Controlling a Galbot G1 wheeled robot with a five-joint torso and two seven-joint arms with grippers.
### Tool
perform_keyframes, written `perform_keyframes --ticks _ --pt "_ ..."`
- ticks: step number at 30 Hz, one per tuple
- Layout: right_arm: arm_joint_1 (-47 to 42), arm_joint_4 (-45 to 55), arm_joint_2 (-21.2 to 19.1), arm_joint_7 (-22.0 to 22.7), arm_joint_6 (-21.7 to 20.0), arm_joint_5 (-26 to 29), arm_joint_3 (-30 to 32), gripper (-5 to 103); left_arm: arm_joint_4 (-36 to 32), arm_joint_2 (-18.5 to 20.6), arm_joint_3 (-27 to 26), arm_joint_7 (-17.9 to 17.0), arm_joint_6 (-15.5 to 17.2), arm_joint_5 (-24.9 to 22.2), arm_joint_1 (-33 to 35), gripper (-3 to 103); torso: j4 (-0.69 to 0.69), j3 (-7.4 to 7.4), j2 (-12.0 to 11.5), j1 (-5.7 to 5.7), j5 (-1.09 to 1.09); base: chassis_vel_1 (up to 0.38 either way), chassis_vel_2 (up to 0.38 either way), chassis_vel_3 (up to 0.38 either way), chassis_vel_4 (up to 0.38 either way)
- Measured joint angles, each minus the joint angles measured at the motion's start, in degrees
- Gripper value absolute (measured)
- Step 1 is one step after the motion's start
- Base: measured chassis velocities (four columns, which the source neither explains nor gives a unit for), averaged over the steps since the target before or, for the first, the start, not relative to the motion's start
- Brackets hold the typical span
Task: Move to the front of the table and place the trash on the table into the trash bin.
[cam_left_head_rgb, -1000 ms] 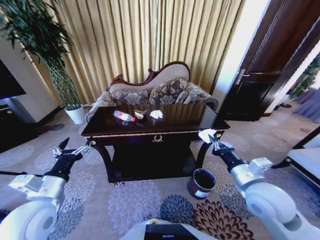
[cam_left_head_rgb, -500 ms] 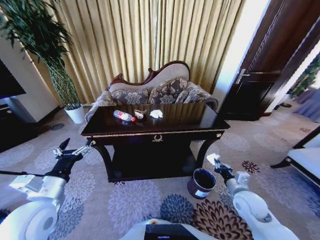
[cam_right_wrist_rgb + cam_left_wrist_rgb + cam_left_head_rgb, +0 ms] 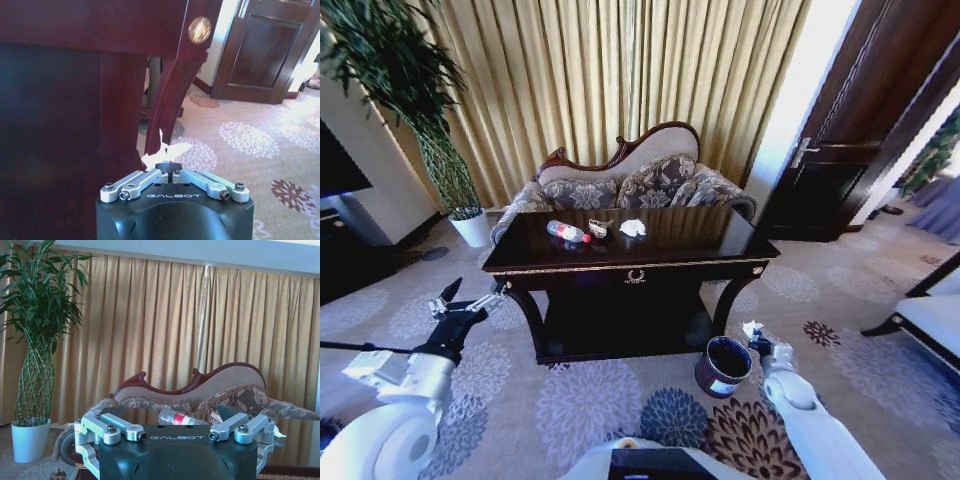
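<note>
- Right gripper [image 3: 753, 333]: low beside the front right table leg [image 3: 167, 107], just beside the bin rim; jaws closed together on a scrap of white tissue [image 3: 165, 149], which sticks out past the tips. In the head view the white scrap [image 3: 751, 328] shows at the gripper tip.
- Trash bin [image 3: 722, 367]: small round dark bucket with a white label, standing on the patterned carpet [image 3: 590, 400] next to the front right corner of the table, just beside the right gripper.
- Left gripper [image 3: 467, 301]: held in the air off the front left corner of the table, jaws apart and holding nothing; in the left wrist view its fingers [image 3: 116, 427] spread wide toward the sofa.
- Tabletop [image 3: 670, 235]: glossy dark wood with gold trim, carrying three items near its back left part.
- Plastic bottle [image 3: 567, 233]: lying on its side, red label, leftmost of the three; also seen in the left wrist view [image 3: 176, 417].
- Tan wrapper [image 3: 601, 228]: between the bottle and the second tissue.
- Second white tissue [image 3: 633, 228]: crumpled, just beside the wrapper.
- Sofa [image 3: 630, 175]: behind the table, in front of gold curtains [image 3: 620, 70].
- Potted plant [image 3: 470, 225]: white pot on the floor, well apart from the bin.
</note>
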Motion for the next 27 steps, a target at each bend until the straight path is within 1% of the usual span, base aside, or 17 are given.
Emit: perform_keyframes --ticks 5,6,7,9,10,11,13,18,20,23,24,25,26,27 --pt "2.1 -3.4 0.8 0.7 0.5 -0.8 -1.3 0 0.0 0.1 -0.9 0.0 0.0 0.0 0.3 100 0.0 0.0 0.0 0.0 0.0 0.0 0.0 0.0 0.0" --pt "2.7 -4.6 1.1 1.2 0.7 -1.1 -1.5 -3 0.0 0.2 -1.1 0.0 -0.1 0.0 0.3 100 0.0 0.0 0.0 0.0 0.0 0.0 0.0 0.0 0.0" --pt "2.9 -5.3 1.3 1.3 0.9 -1.3 -1.5 2 0.0 0.2 -1.2 0.0 -0.2 0.0 0.3 100 0.0 0.0 0.0 0.0 0.0 0.0 0.0 0.0 0.0" --pt "3.1 -5.7 1.4 1.4 0.9 -1.4 -1.5 2 0.0 0.1 -1.2 0.0 -0.2 0.0 0.4 100 0.0 0.0 0.0 0.0 0.0 0.0 0.0 0.0 0.0" --pt "3.3 -6.6 1.7 1.5 1.2 -1.9 -1.5 13 0.0 -0.1 -1.2 0.0 -0.2 0.0 0.4 100 -0.01 0.0 0.0 0.0 0.0 0.0 0.0 0.0 0.0" --pt "3.3 -6.9 1.8 1.5 1.5 -2.0 -1.4 18 0.0 -0.3 -1.2 0.0 -0.2 0.0 0.5 100 -0.01 0.0 0.0 0.0 0.0 0.0 0.0 0.0 0.0" --pt "3.3 -7.0 1.9 1.5 1.9 -1.9 -1.2 18 0.0 -0.5 -1.2 0.0 -0.2 0.0 0.6 100 -0.01 0.0 0.0 0.0 0.0 0.0 0.0 0.0 0.0" --pt "3.2 -6.8 2.0 1.8 3.0 -1.8 -0.6 45 0.0 -0.9 -0.9 0.0 -0.3 0.1 0.9 100 0.0 -0.01 0.0 -0.01 0.0 0.0 0.0 0.0 0.0" --pt "3.1 -6.8 2.0 1.8 3.0 -1.8 -0.6 45 0.0 -0.9 -0.9 0.0 -0.3 0.1 0.9 100 0.0 0.0 0.0 -0.01 0.0 0.0 0.0 0.0 0.0" --pt "2.7 -6.2 2.1 1.9 3.1 -1.8 -0.1 63 0.0 -0.9 -1.1 0.2 -0.5 0.2 0.9 100 -0.01 -0.01 0.0 -0.01 0.0 0.0 0.0 0.0 0.0" --pt "2.7 -6.2 2.1 1.9 3.1 -1.8 -0.1 63 0.0 -0.9 -1.1 0.2 -0.5 0.2 0.9 100 -0.01 -0.01 0.0 -0.01 0.0 0.0 0.0 0.0 0.0" --pt "2.5 -6.0 2.1 1.9 3.1 -1.8 0.0 68 0.0 -0.8 -1.1 0.2 -0.6 0.2 1.0 100 -0.01 -0.01 0.0 -0.01 0.0 0.0 0.0 0.0 0.0" --pt "2.4 -5.9 2.1 1.9 3.1 -1.8 0.1 68 0.0 -0.9 -1.2 0.2 -0.7 0.2 1.0 100 -0.01 -0.01 0.0 -0.01 0.0 0.0 0.0 0.0 0.0" --pt "2.1 -5.5 2.0 1.9 3.1 -1.7 0.4 79 0.0 -0.9 -1.3 0.4 -1.0 0.2 1.2 100 -0.01 -0.01 0.0 0.0 0.0 0.0 0.0 0.0 0.0"
